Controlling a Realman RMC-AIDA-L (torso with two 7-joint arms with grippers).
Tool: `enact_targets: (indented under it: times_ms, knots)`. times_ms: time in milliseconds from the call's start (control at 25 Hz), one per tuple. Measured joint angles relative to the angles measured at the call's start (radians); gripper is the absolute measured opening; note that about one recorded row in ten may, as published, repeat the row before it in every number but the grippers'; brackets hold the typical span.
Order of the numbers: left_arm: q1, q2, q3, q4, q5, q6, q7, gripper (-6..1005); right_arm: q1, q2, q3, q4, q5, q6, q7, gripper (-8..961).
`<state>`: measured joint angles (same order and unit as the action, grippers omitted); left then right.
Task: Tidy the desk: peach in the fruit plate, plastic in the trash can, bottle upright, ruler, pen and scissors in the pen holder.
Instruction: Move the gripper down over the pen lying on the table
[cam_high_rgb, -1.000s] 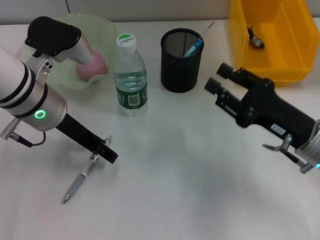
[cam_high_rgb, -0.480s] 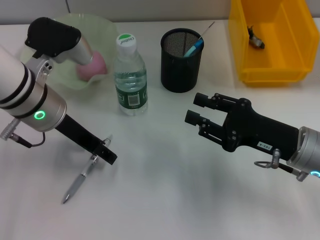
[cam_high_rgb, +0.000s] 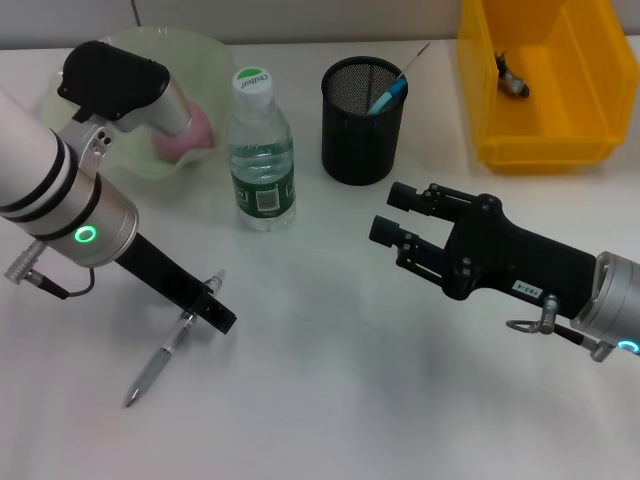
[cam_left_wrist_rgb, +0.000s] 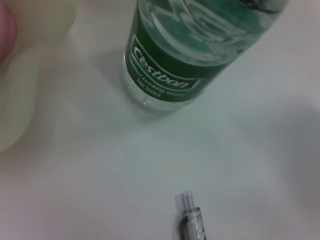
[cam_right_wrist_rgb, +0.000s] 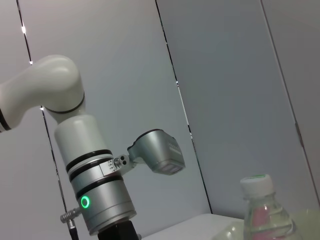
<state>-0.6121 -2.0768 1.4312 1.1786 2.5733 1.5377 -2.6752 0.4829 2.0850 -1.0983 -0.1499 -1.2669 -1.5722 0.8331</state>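
Surface: white, wide bare stretch on the near side of the bottle, nothing standing there but the two arms. Yellow trash bin far off to the bottle's right, something small and dark already inside. Fruit plate just left of the bottle, pink peach in it. Bottle upright, capped. Black mesh pen holder just right of the bottle, a blue-handled item and a thin rod already standing in it.

Right pincer: hovering on the near right of the bottle, prongs parted, grasping nothing.

Left pincer: low over the surface, on the near left of the bottle, right at the pen's upper end; whether it is clenched cannot be told.

Pen: lying flat and slanted, last item loose on the surface.

Judgement: pen pickup is the step in hand. Next move calls for a firm grip on the slim barrel, a lift, then a carry past the bottle to the holder. Room is ample near; tight between bottle and holder, so clip risk there.
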Motion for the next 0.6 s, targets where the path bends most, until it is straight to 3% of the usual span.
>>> enact_targets:
  times_ms: [600]
  knots:
    - [-0.032,-0.002,0.011,-0.005,0.022,0.019,0.0,788,0.003,0.003,0.002,0.004,0.0,0.003,-0.004,478]
